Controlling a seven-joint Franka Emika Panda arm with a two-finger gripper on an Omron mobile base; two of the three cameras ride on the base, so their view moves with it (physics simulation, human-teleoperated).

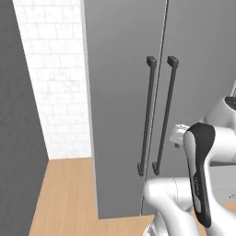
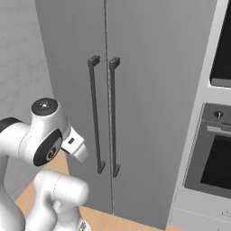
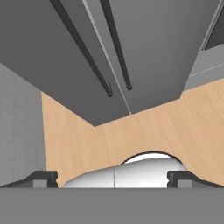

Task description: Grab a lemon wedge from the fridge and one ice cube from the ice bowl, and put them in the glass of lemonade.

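1. Still facing a shut fridge: tall matte grey two-door fridge (image 1: 124, 115) fills the middle of both base views, doors closed, seam running down between two long dark vertical bar handles, left handle (image 1: 146, 115) and right handle (image 1: 166, 115).
2. Held wide: two-finger gripper (image 3: 113, 178) at the bottom of the hand view, dark fingertips (image 3: 41, 178) far apart, nothing between them, well apart from the doors.
3. Step in hand, by judgement: opening a door. Best done by squaring the open jaws across one bar at mid-height, closing firmly, then pulling along the door's arc rather than straight back.
4. Worth choosing one handle cleanly; bars stand close together, so a stray finger could catch the other.
5. Hidden behind the doors: lemon wedge, shelves, drawers.
6. Cut off at the right edge of the right base view: black-glass oven (image 2: 216, 167). Fridge top and handle tops cropped in the hand view.
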